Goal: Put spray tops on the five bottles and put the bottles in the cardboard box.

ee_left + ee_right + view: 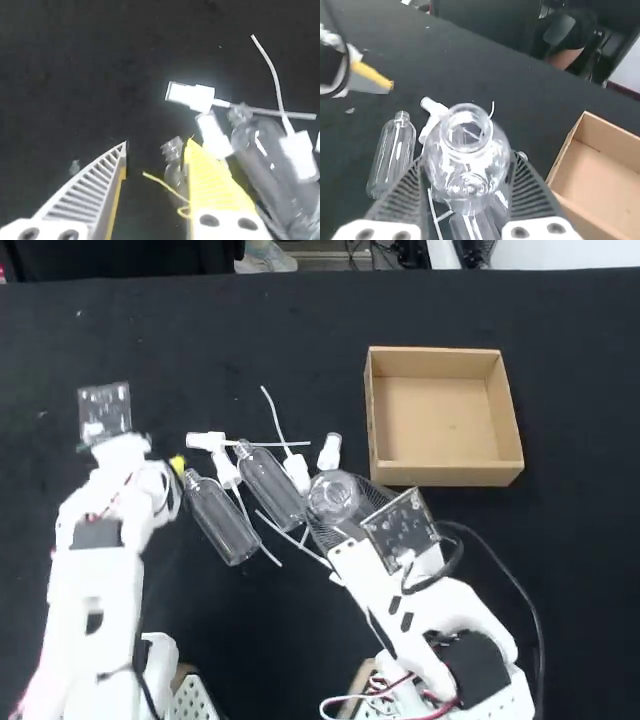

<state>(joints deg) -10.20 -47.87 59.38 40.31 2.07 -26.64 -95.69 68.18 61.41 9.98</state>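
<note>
Bottle (465, 135) — clear, uncapped, clamped upright in the right gripper (467, 164), mouth up, near the front wall of the cardboard box (440, 475). Left gripper (155, 185) — jaws spread wide, nothing between them. Spray top (192, 96) lies flat just ahead of its tips, with the dip tube running crosswise toward a lying bottle (265, 150). The left arm is nearer and is probably the one to fetch it.

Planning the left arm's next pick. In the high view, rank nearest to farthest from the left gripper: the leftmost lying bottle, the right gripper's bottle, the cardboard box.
1. leftmost lying bottle, beside the left gripper.
2. held bottle, mid-table in the right gripper.
3. cardboard box, far right.
</note>
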